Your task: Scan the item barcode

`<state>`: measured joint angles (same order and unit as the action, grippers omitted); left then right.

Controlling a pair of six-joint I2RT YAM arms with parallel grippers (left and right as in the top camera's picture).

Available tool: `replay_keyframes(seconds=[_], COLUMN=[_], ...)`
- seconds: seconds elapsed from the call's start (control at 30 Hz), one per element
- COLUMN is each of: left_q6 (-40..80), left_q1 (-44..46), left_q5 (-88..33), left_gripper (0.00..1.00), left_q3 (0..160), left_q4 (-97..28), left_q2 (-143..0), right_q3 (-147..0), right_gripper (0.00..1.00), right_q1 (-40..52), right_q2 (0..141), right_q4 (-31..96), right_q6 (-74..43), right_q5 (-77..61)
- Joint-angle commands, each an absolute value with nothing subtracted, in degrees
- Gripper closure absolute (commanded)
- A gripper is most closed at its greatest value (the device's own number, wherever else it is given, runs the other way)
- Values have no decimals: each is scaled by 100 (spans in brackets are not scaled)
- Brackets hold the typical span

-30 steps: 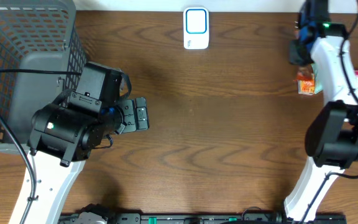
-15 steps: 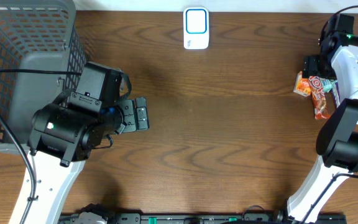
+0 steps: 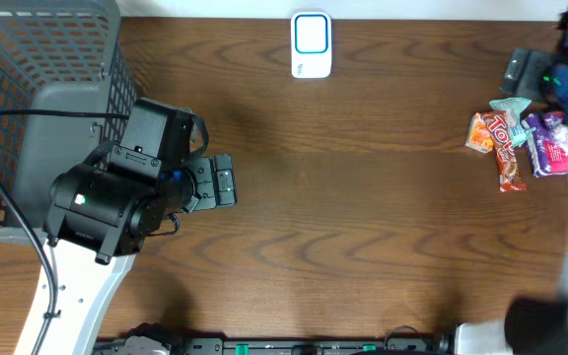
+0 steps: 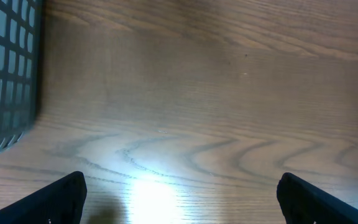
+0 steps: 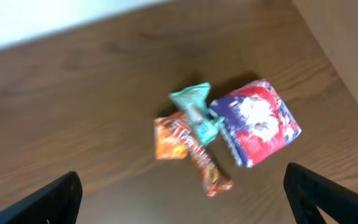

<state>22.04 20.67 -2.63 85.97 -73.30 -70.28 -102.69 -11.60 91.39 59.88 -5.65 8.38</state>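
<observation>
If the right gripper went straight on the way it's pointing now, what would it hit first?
Probably the teal packet or the orange bar touching it: the open right gripper aims down at them on the table. Which it touches first is unclear from this view.

We see four snack packs lying flat in a tight cluster at the right end of the bench [image 3: 363, 197]. They are an orange packet [image 3: 480, 132], a long red-orange bar wrapper [image 3: 507, 156] angled just beside it, a teal sachet [image 3: 511, 106] and a purple-and-red pouch [image 3: 550, 144], the sachet touching the pouch. The white barcode scanner [image 3: 311, 44], with a blue-framed face, sits mid-bench at the far edge, well apart from them.
</observation>
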Motion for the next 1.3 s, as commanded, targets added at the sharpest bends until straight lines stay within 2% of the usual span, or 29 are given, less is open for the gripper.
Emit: replay_keyframes(seconds=[0.0, 0.3, 0.43, 0.5, 0.73, 1.27], left_q6=[2147, 2147, 2147, 2147, 2147, 2147], left_q1=[2053, 2053, 2053, 2053, 2053, 2053], left_q5=[-211, -211, -209, -211, -209, -211], left_gripper=[2, 2, 2, 2, 2, 2], left_q3=[8648, 8648, 8648, 8648, 8648, 8648], left_q4=[-7349, -7349, -7349, -7349, -7349, -7349], left_q2=[-7008, -7008, -7008, -7008, -7008, -7008], right_q3=[-10182, -8274, -7843, -7789, -7789, -7789], right_gripper=[1, 1, 1, 1, 1, 1], right_q1=[-1055, -370, -342, -342, -333, -327], right_q2=[8429, 6226, 5680, 5470, 5363, 5345], right_q4=[6322, 6370, 6899, 7546, 8726, 8814], right_q6=[-770, -814, -829, -829, -829, -628], right_q5=[-1, -388, -552, -550, -550, -386])
